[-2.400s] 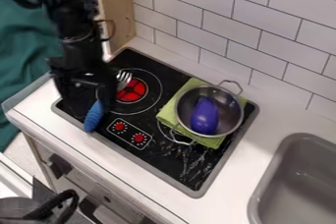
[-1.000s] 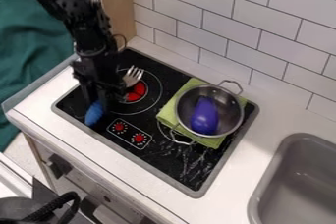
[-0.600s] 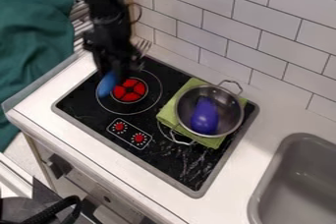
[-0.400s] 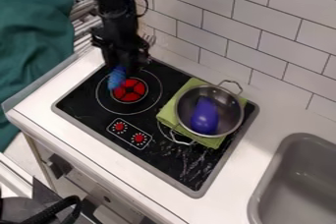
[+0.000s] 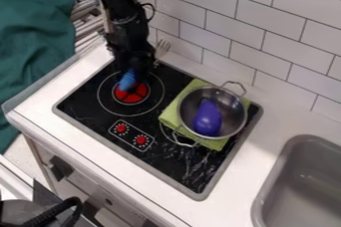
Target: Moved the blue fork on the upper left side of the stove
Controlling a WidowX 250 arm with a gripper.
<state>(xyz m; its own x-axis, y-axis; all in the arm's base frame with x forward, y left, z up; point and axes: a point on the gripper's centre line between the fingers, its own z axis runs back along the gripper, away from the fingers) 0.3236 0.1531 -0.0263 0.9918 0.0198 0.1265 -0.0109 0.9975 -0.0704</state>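
Gripper is closed on the middle of the blue fork. The fork is over the black stove, its blue end over the red circle.

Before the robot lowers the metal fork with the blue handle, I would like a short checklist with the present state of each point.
1. Metal fork with blue handle in the black gripper: ok, held between handle and tines.
2. Handle over the upper left part of the black stove: ok, it overlaps the red burner.
3. Whole fork inside the stove outline: not ok, the tines appear past the back edge.
4. Height above the stove: cannot tell.
5. Round steel pot apart from the fork: ok, on the green cloth.
6. Purple eggplant-shaped object inside the pot: ok.
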